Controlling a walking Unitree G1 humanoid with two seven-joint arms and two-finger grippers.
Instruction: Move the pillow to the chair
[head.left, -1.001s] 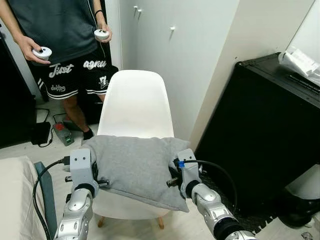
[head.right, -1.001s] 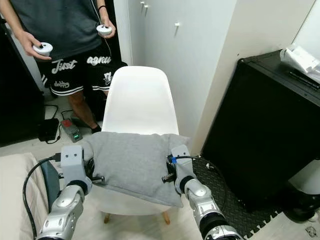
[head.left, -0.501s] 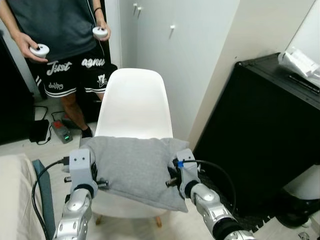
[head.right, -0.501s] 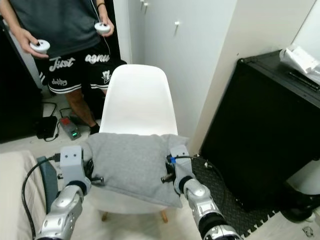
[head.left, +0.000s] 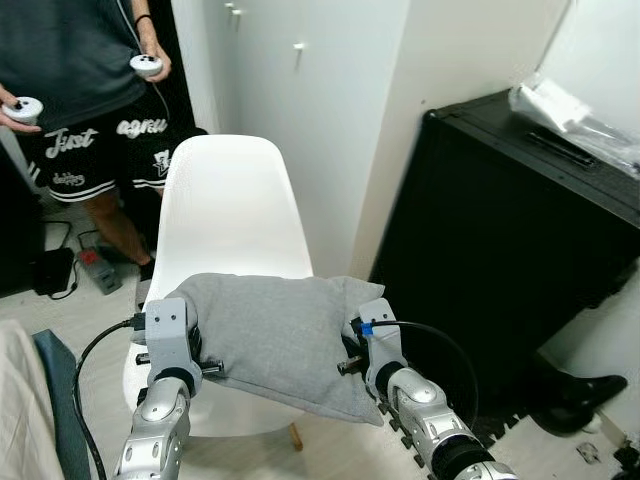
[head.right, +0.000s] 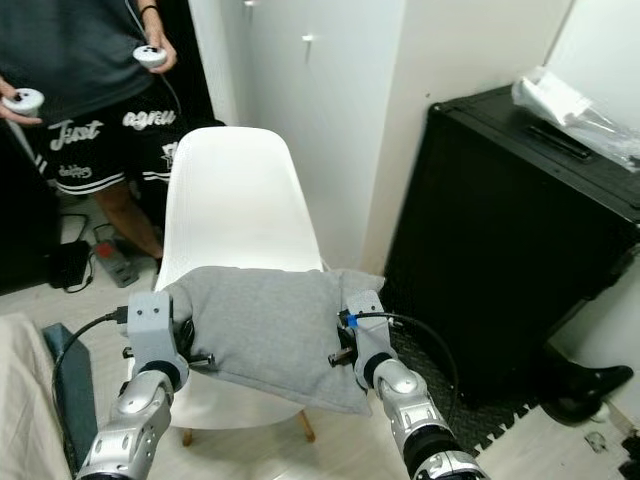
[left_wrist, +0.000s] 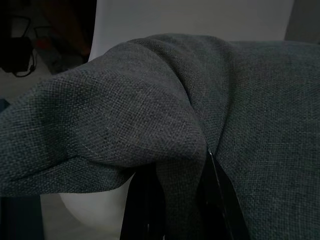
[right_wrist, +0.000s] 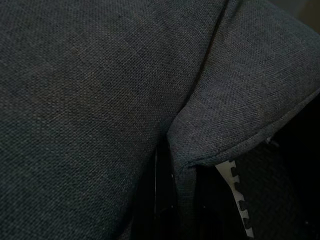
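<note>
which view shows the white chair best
The right eye view: the chair shows its whole backrest, with the pillow over the seat. The left eye view shows much the same; the left wrist view catches a white sliver behind the pillow.

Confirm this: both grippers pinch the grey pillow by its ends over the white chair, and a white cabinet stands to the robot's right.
Wrong in one respect: the cabinet to the robot's right is black, not white, as the left eye view shows. The rest stands: the left gripper and right gripper each pinch an end of the grey pillow over the white chair.
</note>
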